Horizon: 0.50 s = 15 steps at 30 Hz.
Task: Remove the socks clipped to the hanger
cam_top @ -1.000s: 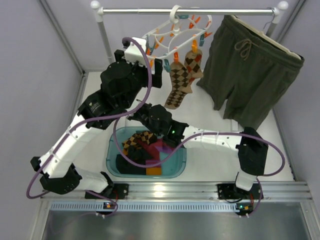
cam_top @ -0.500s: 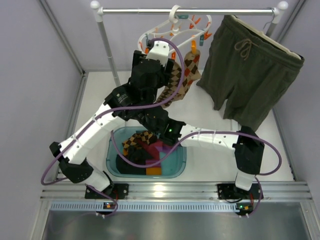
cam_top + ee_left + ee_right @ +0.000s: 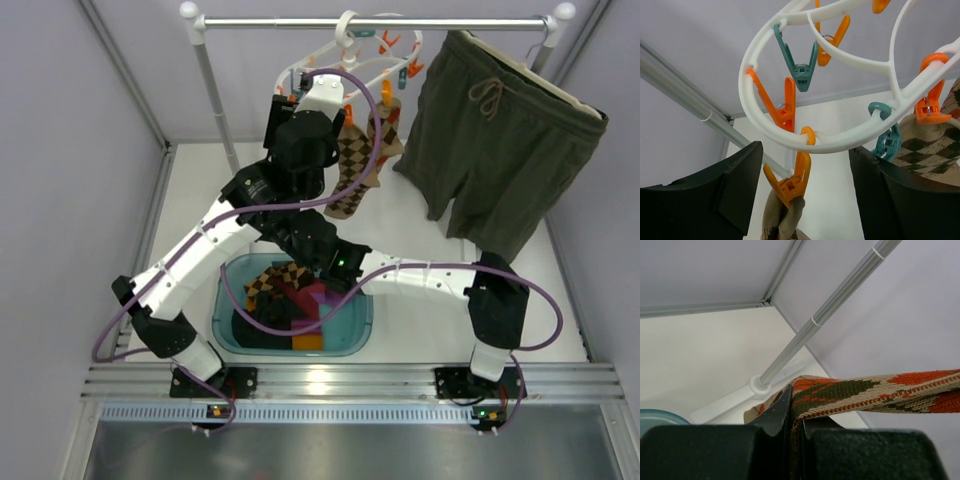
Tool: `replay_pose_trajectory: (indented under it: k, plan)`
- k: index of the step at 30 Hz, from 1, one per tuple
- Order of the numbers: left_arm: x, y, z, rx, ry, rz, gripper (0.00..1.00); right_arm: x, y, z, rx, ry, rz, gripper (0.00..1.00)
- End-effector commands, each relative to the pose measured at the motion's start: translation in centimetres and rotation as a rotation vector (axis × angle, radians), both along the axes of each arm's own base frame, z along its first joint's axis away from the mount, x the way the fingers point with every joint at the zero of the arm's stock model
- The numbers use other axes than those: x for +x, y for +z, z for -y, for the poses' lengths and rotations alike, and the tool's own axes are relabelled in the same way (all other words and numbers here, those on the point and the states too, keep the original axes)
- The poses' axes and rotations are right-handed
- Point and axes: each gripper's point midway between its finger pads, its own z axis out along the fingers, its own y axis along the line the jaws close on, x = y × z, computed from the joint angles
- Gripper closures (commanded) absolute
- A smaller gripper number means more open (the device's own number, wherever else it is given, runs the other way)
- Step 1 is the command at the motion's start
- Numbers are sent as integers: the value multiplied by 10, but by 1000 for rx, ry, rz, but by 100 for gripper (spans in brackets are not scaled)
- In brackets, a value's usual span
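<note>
The white hanger hangs from the rail with orange and teal pegs. Two argyle socks dangle from it. My left gripper is raised to the ring. It is open, its jaws either side of an orange peg that clips a tan sock, touching neither. A second argyle sock hangs from another orange peg. My right gripper is shut on an orange, green and tan argyle sock. From above, my left arm mostly covers the right gripper.
A teal bin on the table holds several loose socks. Olive-green shorts hang at the right end of the rail. The rack's upright pole stands left of the hanger.
My left arm has moved slightly right and down at the hanger's ring, and its jaws have narrowed around the orange peg. The right arm has barely moved.
</note>
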Motion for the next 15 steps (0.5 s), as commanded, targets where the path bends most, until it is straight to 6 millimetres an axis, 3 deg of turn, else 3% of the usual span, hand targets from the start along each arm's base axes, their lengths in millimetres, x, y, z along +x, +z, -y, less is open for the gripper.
replay_pose_trajectory:
  k: [1, 4, 11, 15]
  plan:
    - [0, 10, -10, -14, 44, 29, 27, -18, 11, -1, 24, 53, 0, 100]
    - [1, 9, -14, -14, 58, 28, 37, -19, 14, 1, 33, 56, 1, 100]
    - [6, 5, -18, -3, 80, 21, 38, -22, 18, 10, 62, 53, -5, 100]
    - [8, 3, -17, -2, 75, 17, 24, -22, 21, 12, 72, 49, -7, 100]
